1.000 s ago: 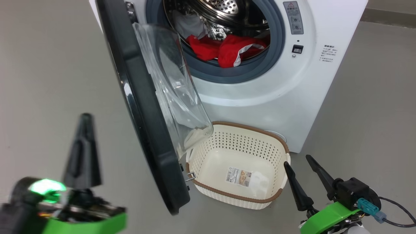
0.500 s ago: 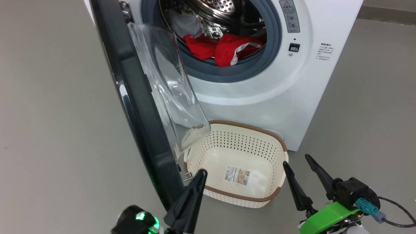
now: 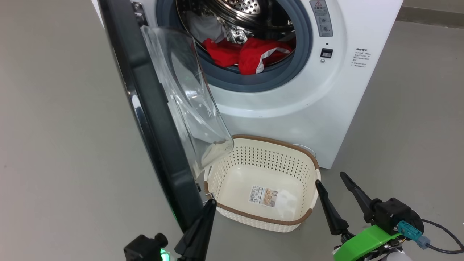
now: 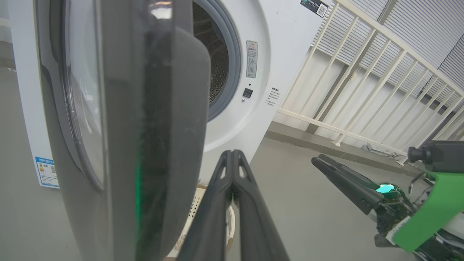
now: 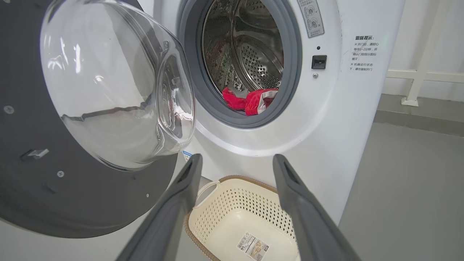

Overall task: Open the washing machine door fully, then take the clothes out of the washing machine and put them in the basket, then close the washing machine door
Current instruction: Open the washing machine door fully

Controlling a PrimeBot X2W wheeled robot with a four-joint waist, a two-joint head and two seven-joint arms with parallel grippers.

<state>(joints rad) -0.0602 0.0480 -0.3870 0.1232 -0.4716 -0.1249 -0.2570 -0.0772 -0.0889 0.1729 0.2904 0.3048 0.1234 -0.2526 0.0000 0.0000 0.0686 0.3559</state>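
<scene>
Big white front-loading washing machine [image 3: 290,119] stood open | its round black-rimmed, glass-bowled door [image 3: 152,119] swung out | cream perforated plastic basket [image 3: 268,141] sat on the floor under the opening | red and white clothes [image 3: 253,58] lay in the drum | left gripper [image 3: 210,204] pressed together beside the door's lower edge | right gripper [image 3: 330,179] spread, holding nothing, beside the basket

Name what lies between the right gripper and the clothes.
The right wrist view shows the basket below, then the washing machine's white front and grey gasket.

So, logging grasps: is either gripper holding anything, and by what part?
Nothing is held. The left gripper is shut and empty; the right gripper is open.
</scene>
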